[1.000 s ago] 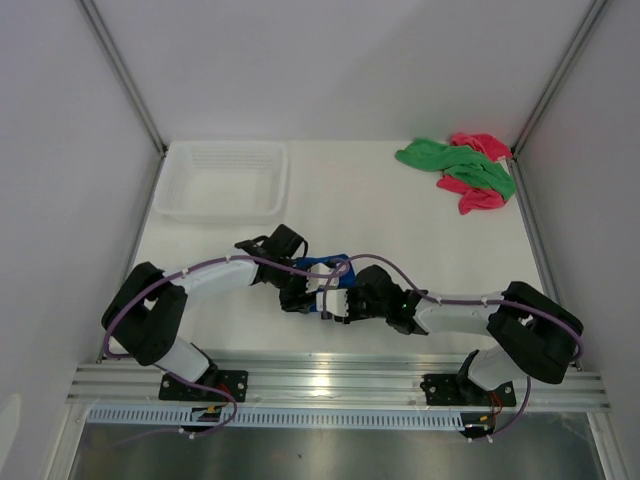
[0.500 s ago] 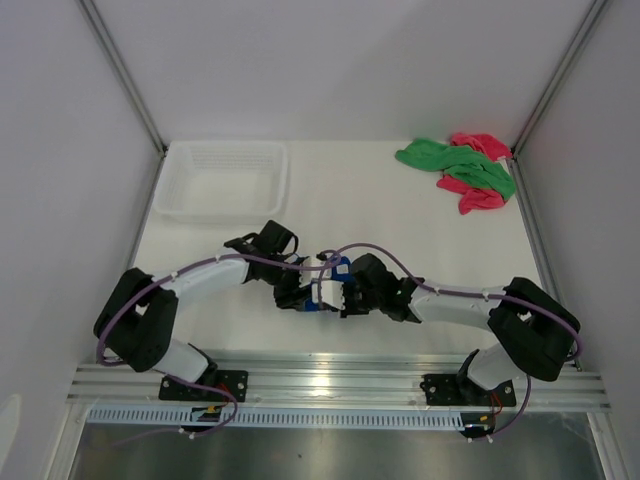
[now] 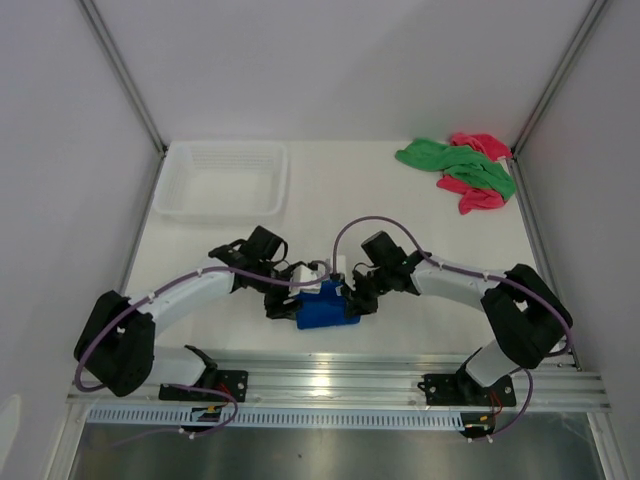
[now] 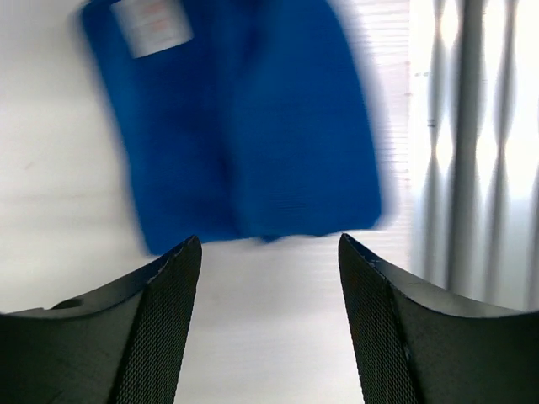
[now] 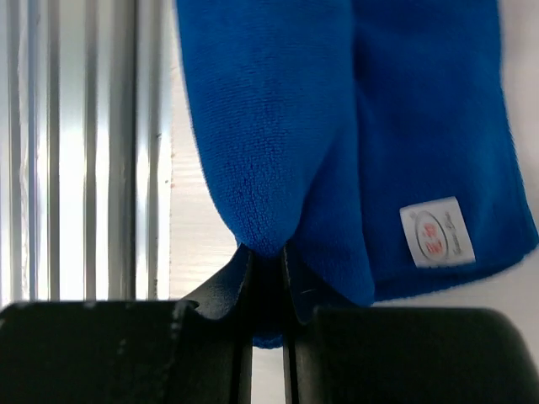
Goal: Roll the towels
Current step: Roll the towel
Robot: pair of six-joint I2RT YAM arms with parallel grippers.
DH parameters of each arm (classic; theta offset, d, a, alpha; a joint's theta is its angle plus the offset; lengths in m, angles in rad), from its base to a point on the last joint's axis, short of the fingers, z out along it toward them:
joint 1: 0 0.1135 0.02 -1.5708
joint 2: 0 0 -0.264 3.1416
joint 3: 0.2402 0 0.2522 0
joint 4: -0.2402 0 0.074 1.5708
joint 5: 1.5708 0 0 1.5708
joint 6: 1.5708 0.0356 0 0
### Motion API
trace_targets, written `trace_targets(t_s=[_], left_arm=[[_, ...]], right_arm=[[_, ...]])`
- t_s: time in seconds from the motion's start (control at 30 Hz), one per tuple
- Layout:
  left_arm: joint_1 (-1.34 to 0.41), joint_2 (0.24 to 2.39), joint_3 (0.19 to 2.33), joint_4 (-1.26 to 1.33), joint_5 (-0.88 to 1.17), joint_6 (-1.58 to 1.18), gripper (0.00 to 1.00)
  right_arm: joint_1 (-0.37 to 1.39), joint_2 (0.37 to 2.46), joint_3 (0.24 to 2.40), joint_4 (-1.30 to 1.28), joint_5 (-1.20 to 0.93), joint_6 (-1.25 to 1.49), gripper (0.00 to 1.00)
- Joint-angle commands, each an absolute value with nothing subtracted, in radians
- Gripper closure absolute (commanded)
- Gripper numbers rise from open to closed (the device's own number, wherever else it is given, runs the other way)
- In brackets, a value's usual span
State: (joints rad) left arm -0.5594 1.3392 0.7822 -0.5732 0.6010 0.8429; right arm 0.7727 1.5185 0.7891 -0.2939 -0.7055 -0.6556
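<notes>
The blue towel lies folded on the table near the front rail, its white tag facing up. My right gripper is shut on a fold at the towel's right edge; in the right wrist view the blue towel bulges out from between the closed fingertips. My left gripper stands open just left of it. In the left wrist view the blue towel is blurred, and bare table shows between the left gripper's fingers. The green towel and the pink towel lie crumpled together at the back right corner.
A white plastic basket stands at the back left. The aluminium rail runs along the front edge, close to the blue towel. White walls and metal posts bound the table on both sides.
The blue towel has come down toward the front rail and now lies in plain view. The left gripper has opened wider and drawn off it. The right gripper has closed on its edge.
</notes>
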Motion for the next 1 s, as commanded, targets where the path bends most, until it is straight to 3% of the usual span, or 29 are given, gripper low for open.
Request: trace_targets(t_s=[0.0,0.2,0.23,0.27,0.47,0.7,0.97], left_arm=[[-0.604,1.273,0.807,-0.71,0.758,0.983,0.3],[-0.606,1.261,0.874,-0.782,0.808,0.982,0.3],[-0.606,1.261,0.871,-0.776,0.802,0.97,0.1],[-0.609,1.262,0.868,-0.732,0.79,0.957,0.02],[-0.612,1.29,0.825,-0.502,0.625,0.858,0.02],[-0.632,1.351,0.768,-0.44,0.618,0.948,0.02],[-0.649,1.44,0.816,-0.477,0.63,0.924,0.11]], right_arm=[[0.671,1.581,0.882,-0.308,-0.805,-0.474,1.0],[0.629,1.666,0.943,-0.359,-0.859,-0.431,1.0],[0.627,1.67,0.948,-0.362,-0.861,-0.433,1.0],[0.626,1.672,0.954,-0.359,-0.865,-0.433,1.0],[0.62,1.675,0.959,-0.348,-0.893,-0.425,1.0],[0.597,1.689,0.957,-0.324,-0.954,-0.397,1.0],[0.591,1.701,0.966,-0.316,-0.966,-0.396,1.0]])
